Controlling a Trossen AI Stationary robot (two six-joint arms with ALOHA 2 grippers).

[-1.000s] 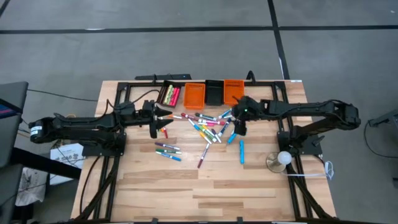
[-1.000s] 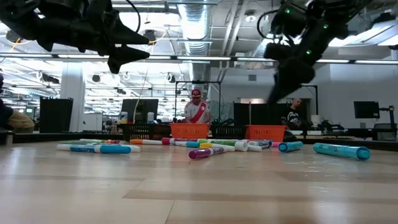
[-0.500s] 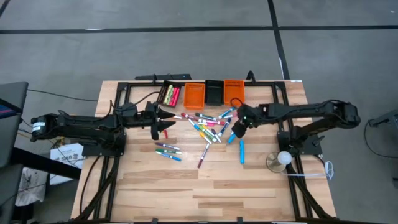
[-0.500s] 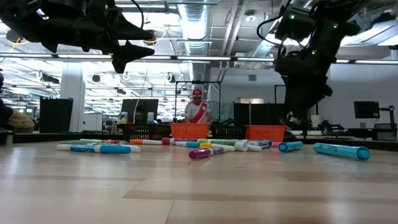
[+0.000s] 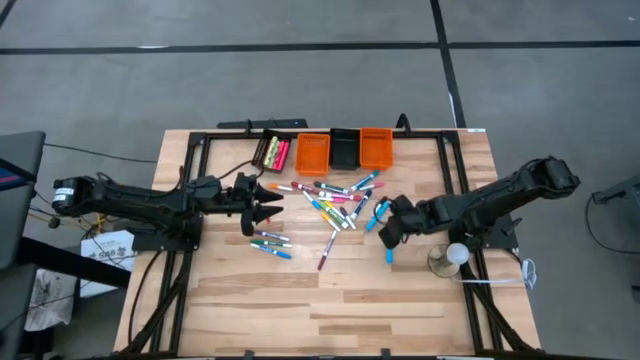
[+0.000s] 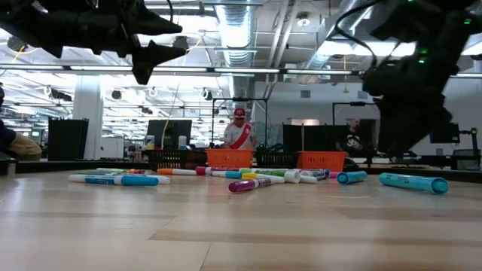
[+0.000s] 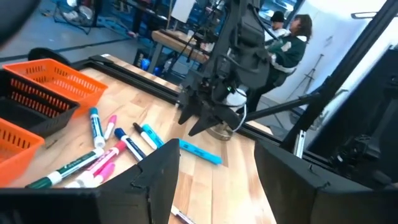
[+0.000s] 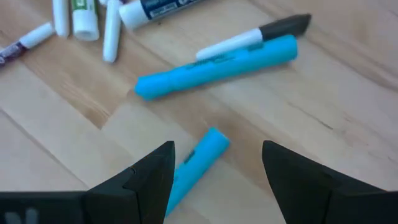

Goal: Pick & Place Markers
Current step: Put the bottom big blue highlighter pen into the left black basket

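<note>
Right tool hangs wide over a lone blue marker at four o'clock of the pile, lined up to grab. Left tool waits wide, empty, at nine.

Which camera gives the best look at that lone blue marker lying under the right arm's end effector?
The right wrist view: the blue marker lies large between the open fingers. The high view shows it as a small sliver by the right end effector. The low view shows it side-on; the left wrist view from afar.
</note>
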